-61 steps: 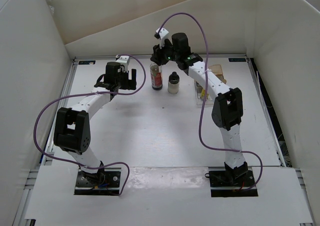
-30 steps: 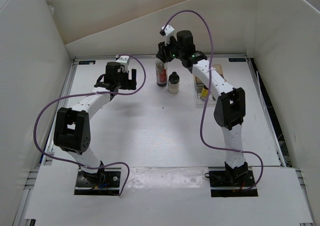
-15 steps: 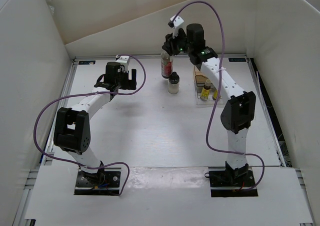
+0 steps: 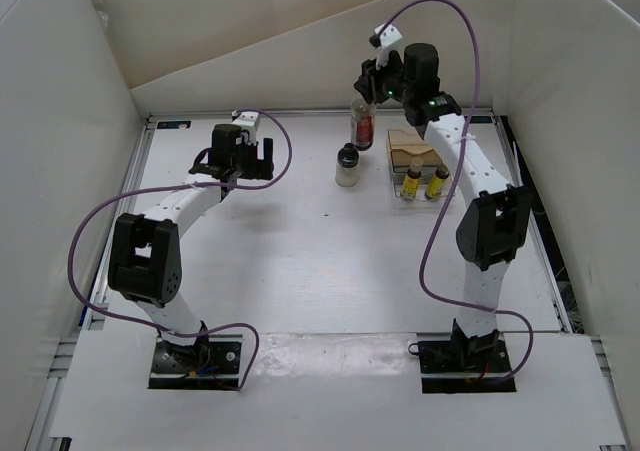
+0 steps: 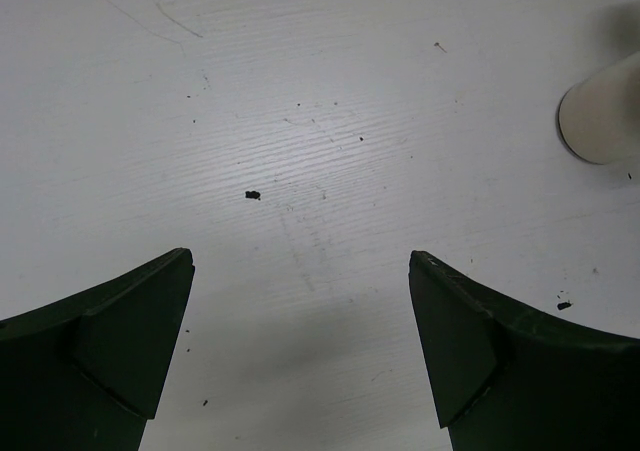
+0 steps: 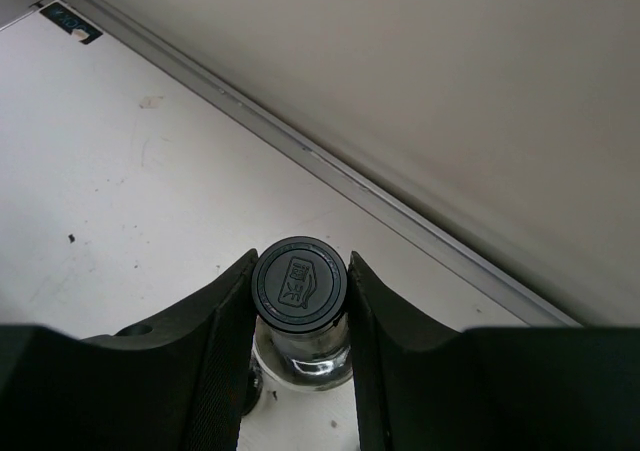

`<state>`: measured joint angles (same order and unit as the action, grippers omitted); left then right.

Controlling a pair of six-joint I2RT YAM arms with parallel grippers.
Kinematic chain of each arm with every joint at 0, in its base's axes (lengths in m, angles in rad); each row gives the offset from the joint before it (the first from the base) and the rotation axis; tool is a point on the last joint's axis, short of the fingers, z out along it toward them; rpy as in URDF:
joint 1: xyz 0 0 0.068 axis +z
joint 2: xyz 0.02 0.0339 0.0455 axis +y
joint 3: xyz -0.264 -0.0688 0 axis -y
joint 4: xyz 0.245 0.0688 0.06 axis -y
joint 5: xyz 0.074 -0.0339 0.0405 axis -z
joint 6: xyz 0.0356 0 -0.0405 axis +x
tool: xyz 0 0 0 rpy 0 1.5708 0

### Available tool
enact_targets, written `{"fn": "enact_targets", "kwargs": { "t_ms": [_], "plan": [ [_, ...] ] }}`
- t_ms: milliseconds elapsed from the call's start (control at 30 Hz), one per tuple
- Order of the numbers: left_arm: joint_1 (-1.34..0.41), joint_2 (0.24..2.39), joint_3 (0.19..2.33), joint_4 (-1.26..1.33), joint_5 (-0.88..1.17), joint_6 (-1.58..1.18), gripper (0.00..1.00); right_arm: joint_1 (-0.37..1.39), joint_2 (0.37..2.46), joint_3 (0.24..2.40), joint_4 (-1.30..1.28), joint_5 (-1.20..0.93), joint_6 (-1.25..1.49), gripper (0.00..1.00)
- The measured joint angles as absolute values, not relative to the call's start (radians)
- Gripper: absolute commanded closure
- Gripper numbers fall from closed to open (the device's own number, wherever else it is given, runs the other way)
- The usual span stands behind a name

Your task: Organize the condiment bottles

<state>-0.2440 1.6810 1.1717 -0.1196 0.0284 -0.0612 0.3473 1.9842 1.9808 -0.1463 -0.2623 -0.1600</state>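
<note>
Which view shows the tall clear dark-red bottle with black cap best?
The top external view: the tall clear dark-red bottle shows most of its side. The right wrist view shows only its black cap and neck, in the right hand. The left wrist view misses it.

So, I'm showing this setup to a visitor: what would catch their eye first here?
The right gripper, shut on the tall dark-red bottle at its cap, near the back wall. To its right, two yellow bottles stand in the rack; the left gripper hangs open over the table, left of the whitish jar.
</note>
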Motion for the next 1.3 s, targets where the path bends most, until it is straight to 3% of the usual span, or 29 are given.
{"fn": "enact_targets", "kwargs": {
  "t_ms": [1300],
  "plan": [
    [-0.257, 1.761, 1.241, -0.130, 0.036, -0.068, 0.00, 0.073, 1.958, 1.942, -0.085, -0.258, -0.109, 1.00]
  ]
}}
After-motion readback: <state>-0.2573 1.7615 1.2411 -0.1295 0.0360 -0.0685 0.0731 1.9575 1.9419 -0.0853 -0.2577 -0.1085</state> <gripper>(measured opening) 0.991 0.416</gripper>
